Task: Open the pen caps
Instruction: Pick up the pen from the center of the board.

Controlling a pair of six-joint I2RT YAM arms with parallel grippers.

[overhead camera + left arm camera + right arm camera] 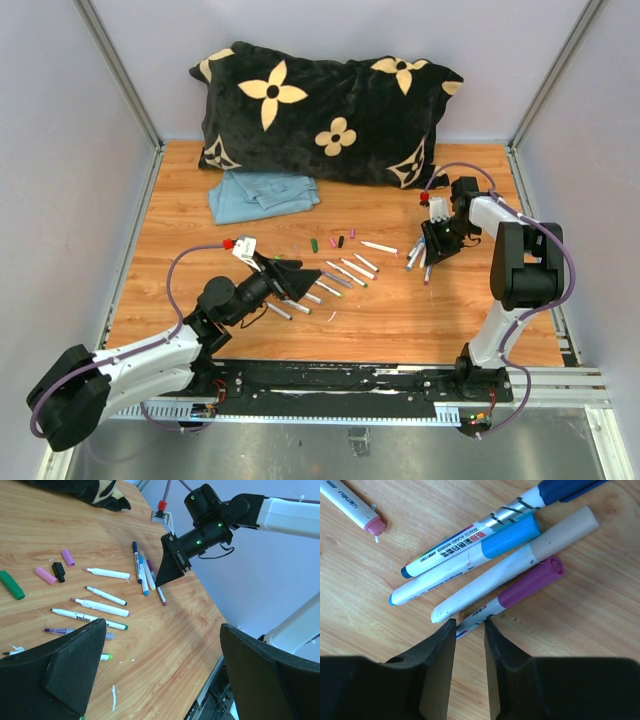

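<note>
Loose pen caps lie mid-table: green (314, 244) (11, 585), pink (332, 242) (45, 575), black (341, 241) (58, 571) and purple (352, 233) (67, 557). Several uncapped pens (345, 272) lie just in front of them. My left gripper (290, 278) (165, 650) hovers wide open over those pens, holding nothing. My right gripper (436, 248) (469, 625) is down on a cluster of capped pens, jaws narrowed around the barrel of the pen with the purple cap (532, 582). Beside it lie pens with a light blue cap (510, 537) and a dark blue cap (565, 487).
A black pillow with cream flowers (320, 110) fills the back of the table, with a folded blue cloth (262, 192) in front of it. A lone white pen (379, 247) lies between the two groups. The right arm (215, 525) shows in the left wrist view.
</note>
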